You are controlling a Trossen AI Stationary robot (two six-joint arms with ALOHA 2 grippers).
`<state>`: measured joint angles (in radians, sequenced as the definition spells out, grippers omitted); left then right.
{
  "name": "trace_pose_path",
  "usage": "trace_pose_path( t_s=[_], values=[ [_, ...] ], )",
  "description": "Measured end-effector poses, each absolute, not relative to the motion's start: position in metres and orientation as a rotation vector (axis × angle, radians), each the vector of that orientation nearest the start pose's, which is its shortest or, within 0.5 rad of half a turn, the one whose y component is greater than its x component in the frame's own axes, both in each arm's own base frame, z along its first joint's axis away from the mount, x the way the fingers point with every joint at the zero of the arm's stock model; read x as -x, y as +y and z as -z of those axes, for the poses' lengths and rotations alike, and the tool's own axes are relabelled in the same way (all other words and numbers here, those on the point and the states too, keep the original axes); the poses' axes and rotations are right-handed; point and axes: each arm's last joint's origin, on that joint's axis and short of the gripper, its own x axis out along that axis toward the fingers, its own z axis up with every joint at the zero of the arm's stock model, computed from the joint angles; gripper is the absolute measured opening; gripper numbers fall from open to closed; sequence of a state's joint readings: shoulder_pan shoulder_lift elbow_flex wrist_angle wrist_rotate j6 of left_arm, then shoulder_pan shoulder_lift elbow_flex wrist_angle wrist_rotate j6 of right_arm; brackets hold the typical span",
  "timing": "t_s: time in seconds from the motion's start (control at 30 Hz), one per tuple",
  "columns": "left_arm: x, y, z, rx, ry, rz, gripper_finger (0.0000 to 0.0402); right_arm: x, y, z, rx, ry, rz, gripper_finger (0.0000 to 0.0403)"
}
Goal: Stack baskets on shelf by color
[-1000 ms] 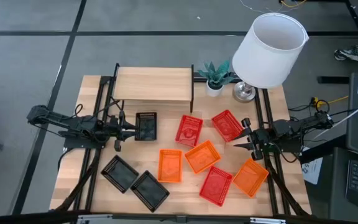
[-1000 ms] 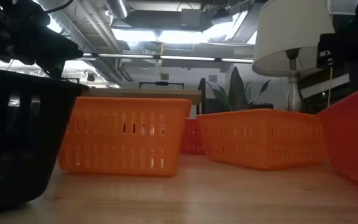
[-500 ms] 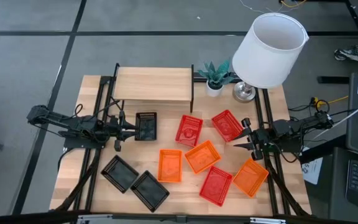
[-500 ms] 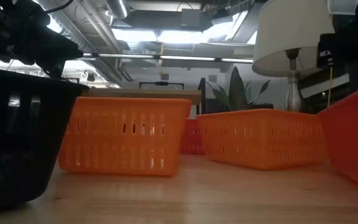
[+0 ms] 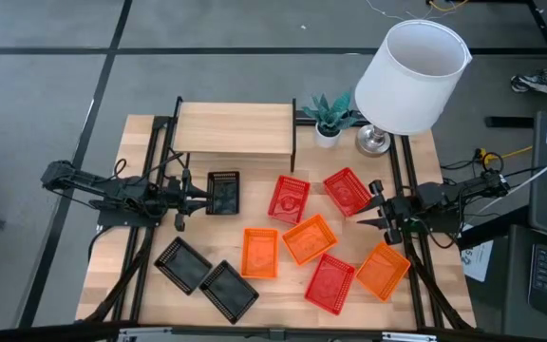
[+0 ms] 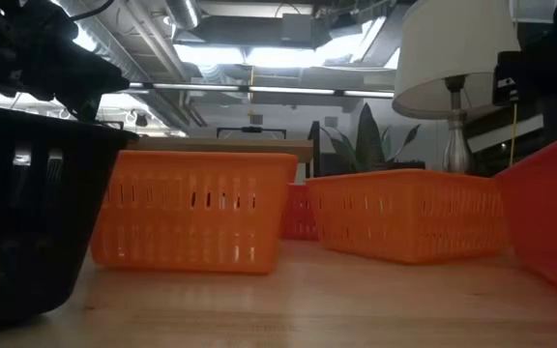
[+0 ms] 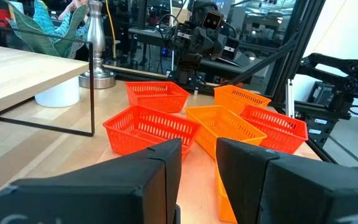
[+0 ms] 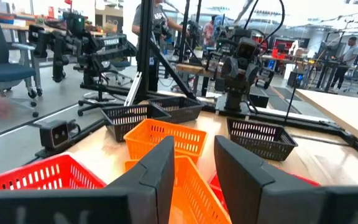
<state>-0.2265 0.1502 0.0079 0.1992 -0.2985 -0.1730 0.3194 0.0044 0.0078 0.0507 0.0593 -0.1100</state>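
Light-wood shelf (image 5: 235, 129) sits bare; left gripper (image 5: 195, 199) and right gripper (image 5: 370, 211), both slightly parted and empty, likely must first grab a black basket (image 5: 222, 193).

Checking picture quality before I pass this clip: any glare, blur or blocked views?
Low view: ceiling lights glare white, and a black basket fills the near left. Right wrist view: soft throughout, smeared at one edge. Left wrist view: its own fingers loom dark and unfocused. High view: even and clear.

The high view looks straight down on the table (image 5: 141, 128). The low view sits at tabletop height. Wrist views face each other across shared baskets (image 7: 151, 124).
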Motion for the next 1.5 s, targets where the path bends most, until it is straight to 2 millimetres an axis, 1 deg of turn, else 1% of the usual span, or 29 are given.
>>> trace_pose_path(
  t_s=[0.23, 0.47, 0.53, 0.73, 1.0, 1.17, 1.37, 1.5],
  values=[
    [-0.105, -0.015, -0.173, 0.188, -0.061, -0.067, 0.0094, -0.093, 0.030, -0.173, 0.090, -0.096, -0.279, 0.0114],
    [-0.104, -0.015, -0.173, 0.188, -0.061, -0.067, 0.0094, -0.092, 0.030, -0.174, -0.080, -0.076, -0.291, 0.0114],
    [-0.104, -0.015, -0.173, 0.182, -0.061, -0.067, 0.0094, -0.092, 0.030, -0.175, -0.105, -0.080, -0.291, 0.0114],
    [-0.105, -0.015, -0.173, 0.091, -0.058, -0.070, 0.0094, -0.092, 0.030, -0.175, -0.195, -0.069, -0.295, 0.0114],
    [-0.104, -0.015, -0.173, 0.090, -0.058, -0.070, 0.0094, -0.092, 0.030, -0.177, -0.299, -0.076, -0.302, 0.0114],
    [-0.104, -0.015, -0.173, -0.026, -0.054, -0.080, 0.0094, -0.091, 0.029, -0.184, -0.305, -0.148, -0.310, 0.0114],
    [-0.104, -0.015, -0.173, -0.165, -0.049, -0.083, 0.0094, -0.090, 0.029, -0.189, -0.238, -0.219, -0.309, 0.0114],
    [-0.104, -0.015, -0.177, -0.186, -0.083, -0.088, 0.0094, -0.090, 0.029, -0.189, -0.220, -0.221, -0.307, 0.0114]
  ],
)
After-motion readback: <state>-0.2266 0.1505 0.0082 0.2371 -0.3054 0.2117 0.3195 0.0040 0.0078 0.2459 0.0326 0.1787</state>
